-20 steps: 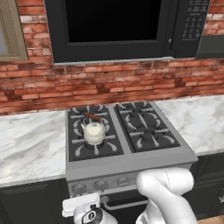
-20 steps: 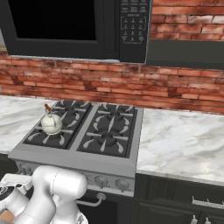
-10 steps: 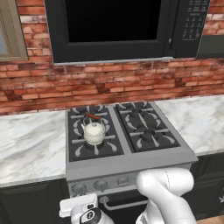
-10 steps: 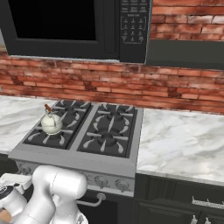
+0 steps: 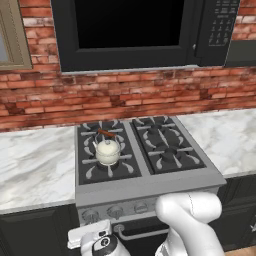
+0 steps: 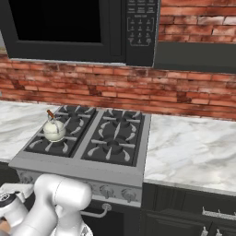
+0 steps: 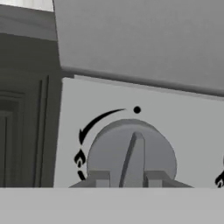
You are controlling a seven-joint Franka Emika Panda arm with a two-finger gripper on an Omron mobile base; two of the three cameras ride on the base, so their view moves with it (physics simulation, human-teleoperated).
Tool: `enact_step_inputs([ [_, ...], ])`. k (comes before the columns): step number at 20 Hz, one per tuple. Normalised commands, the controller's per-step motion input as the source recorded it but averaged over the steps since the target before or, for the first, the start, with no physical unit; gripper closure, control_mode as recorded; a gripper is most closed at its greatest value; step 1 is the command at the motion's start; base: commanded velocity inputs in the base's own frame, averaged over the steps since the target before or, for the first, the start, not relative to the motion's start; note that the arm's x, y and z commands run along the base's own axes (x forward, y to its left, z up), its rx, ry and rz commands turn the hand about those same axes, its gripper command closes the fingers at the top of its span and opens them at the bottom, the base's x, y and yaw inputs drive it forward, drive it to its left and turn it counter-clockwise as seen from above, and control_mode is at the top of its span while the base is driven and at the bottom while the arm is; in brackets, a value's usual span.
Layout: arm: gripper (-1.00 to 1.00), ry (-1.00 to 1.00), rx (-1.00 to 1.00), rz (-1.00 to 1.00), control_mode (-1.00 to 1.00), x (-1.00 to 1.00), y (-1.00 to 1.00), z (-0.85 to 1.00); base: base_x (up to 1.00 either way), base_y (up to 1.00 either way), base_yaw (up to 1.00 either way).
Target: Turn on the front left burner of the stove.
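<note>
Hand view: knob (image 7: 131,156) bottom cut off

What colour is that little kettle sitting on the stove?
White, with a reddish-brown handle. The kettle shows best in the left base view.

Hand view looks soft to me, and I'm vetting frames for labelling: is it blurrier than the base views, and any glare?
Hand view: the knob and its flame marks have soft, blurry edges, no glare. Left base view: the stove is crisper, evenly lit. Right base view: likewise, flat light on the kettle.
</note>
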Motion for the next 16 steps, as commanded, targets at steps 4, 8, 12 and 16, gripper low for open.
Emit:
enact_step_inputs([
  [4, 1.00, 0.11, -0.40, 0.07, -1.00, 0.03, 0.19, -0.05, 0.00, 0.00, 0.00],
  [8, 1.00, 0.07, -0.48, 0.02, -1.00, 0.02, 0.15, -0.09, 0.00, 0.00, 0.00],
  [12, 1.00, 0.07, -0.48, 0.00, -1.00, 0.04, 0.09, -0.08, 0.00, 0.00, 0.00],
  [16, 1.00, 0.19, -0.54, 0.00, -1.00, 0.03, 0.10, -0.11, 0.00, 0.00, 0.00],
])
